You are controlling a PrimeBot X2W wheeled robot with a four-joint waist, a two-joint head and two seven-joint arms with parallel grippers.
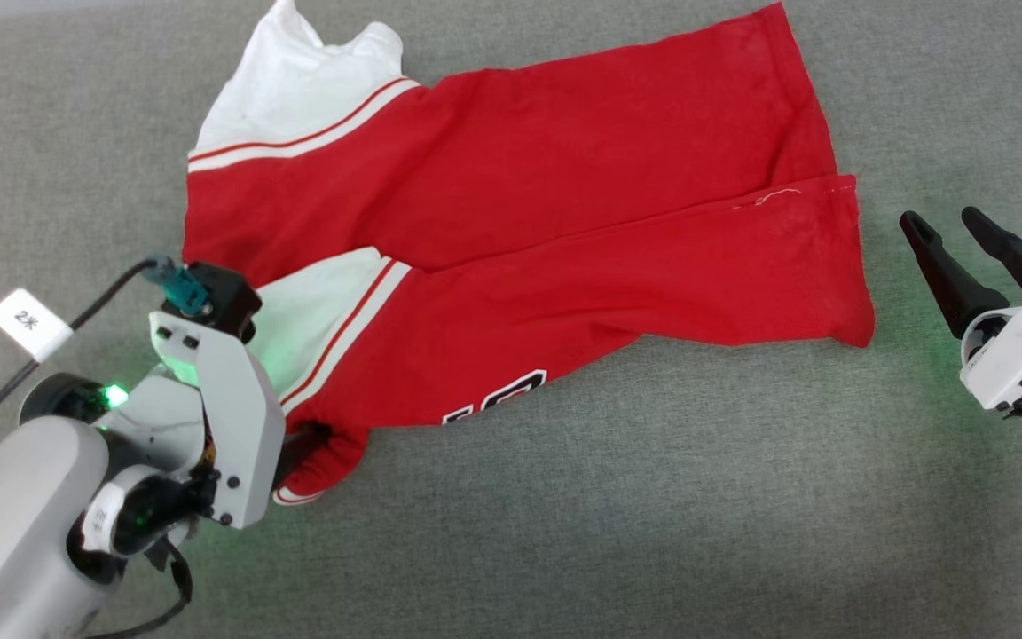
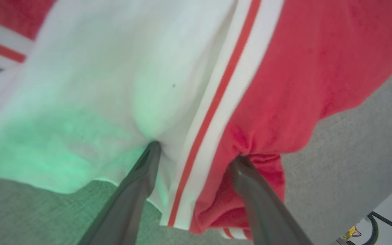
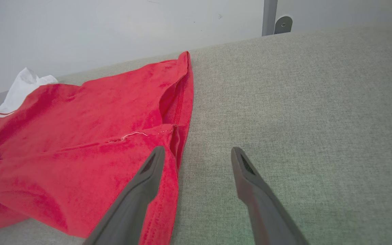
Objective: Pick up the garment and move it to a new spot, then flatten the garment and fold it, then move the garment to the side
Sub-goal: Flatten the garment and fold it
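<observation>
The garment (image 1: 564,222), a red shirt with white sleeves and striped trim, lies folded lengthwise on the grey surface, with part of its black lettering (image 1: 498,399) showing at the near edge. My left gripper (image 1: 298,444) is open at the shirt's near left corner. In the left wrist view its two fingertips (image 2: 153,146) press into the garment (image 2: 284,68), one on the white sleeve and one on bunched red cloth, with the gripper (image 2: 196,151) spread wide. My right gripper (image 1: 939,216) hangs open just right of the hem. In its wrist view the gripper (image 3: 197,149) is beside the garment (image 3: 80,119).
Grey cloth covers the table (image 1: 653,532). A black cable with a white tag (image 1: 29,323) runs to my left wrist. In the right wrist view a pale wall and a metal post (image 3: 270,17) stand beyond the table's far edge.
</observation>
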